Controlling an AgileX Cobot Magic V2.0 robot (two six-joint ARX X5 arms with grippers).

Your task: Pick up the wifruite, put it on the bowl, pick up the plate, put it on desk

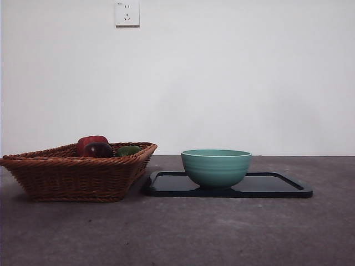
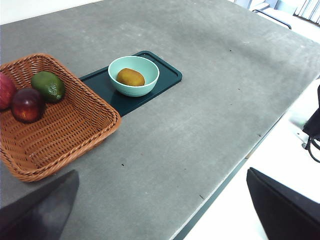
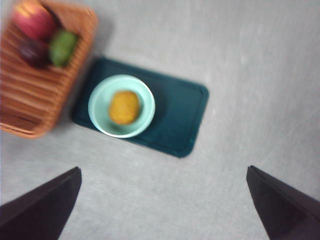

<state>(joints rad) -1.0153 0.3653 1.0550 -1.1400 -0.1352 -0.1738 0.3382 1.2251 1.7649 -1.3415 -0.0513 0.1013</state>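
One wifruite (image 2: 130,77) in bowl (image 2: 133,75) — no legible writing.

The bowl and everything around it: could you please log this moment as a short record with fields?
wifruite: inside the bowl
bowl: upright on the dark tray, toward the tray's basket end
tray: flat on the desk, beside the wicker basket
basket contents: red fruit, dark red-purple fruit, green fruit
left gripper: open, holding nothing, high above the desk
right gripper: open, holding nothing, above the tray
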